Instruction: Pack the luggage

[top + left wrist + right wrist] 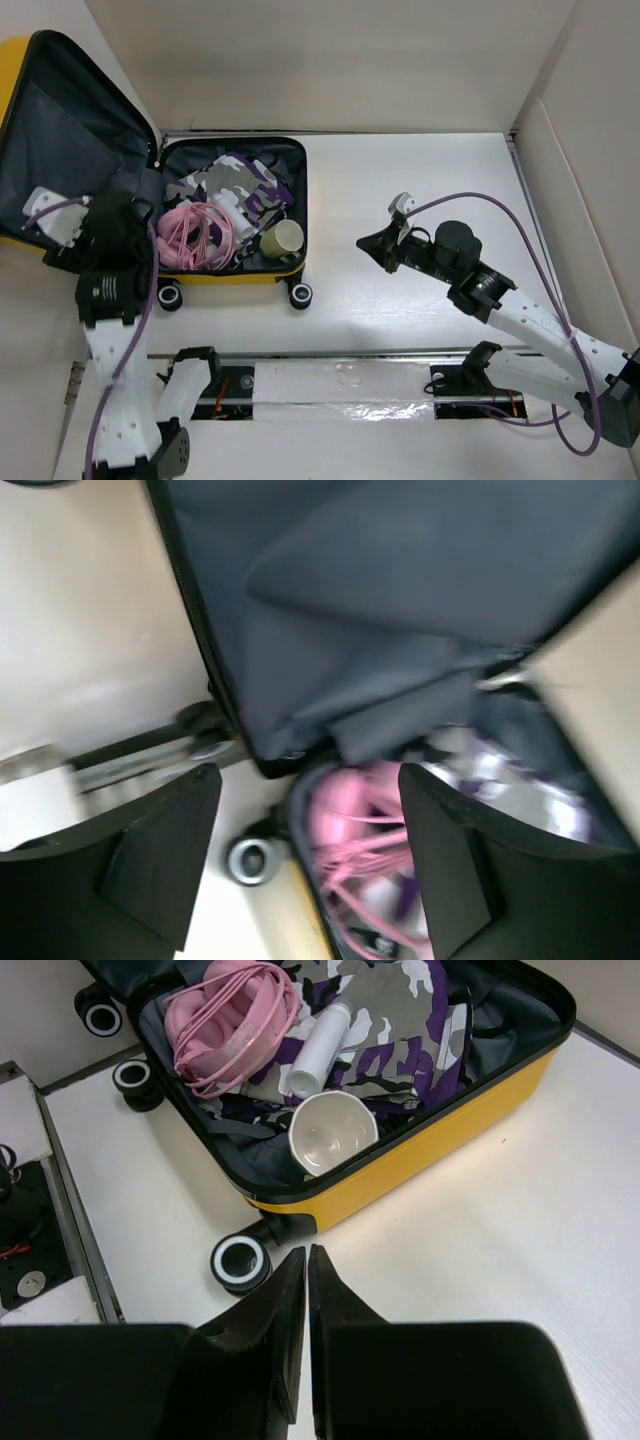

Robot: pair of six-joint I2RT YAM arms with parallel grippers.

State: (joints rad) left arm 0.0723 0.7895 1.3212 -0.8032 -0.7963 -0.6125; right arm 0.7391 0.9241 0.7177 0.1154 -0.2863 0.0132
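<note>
Yellow hard shell, so the luggage (225, 277) should be stiff, a bit slick and fairly light; the best hold looks like the edge of the raised lid (70, 130). It lies open at the table's left. The left gripper (305, 780) hangs spread wide by the raised lid. The right gripper (307, 1260), fingers nearly pressed together and empty, sits well apart to its right

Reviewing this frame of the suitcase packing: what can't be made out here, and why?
Top view: the lid is cut off by the left edge; the left arm covers the hinge side of the suitcase.
Left wrist view: blur smears the pink cords and the cloth beside them.
Right wrist view: the top edge cuts off the far end of the suitcase; the cup hides what lies beneath it.
</note>
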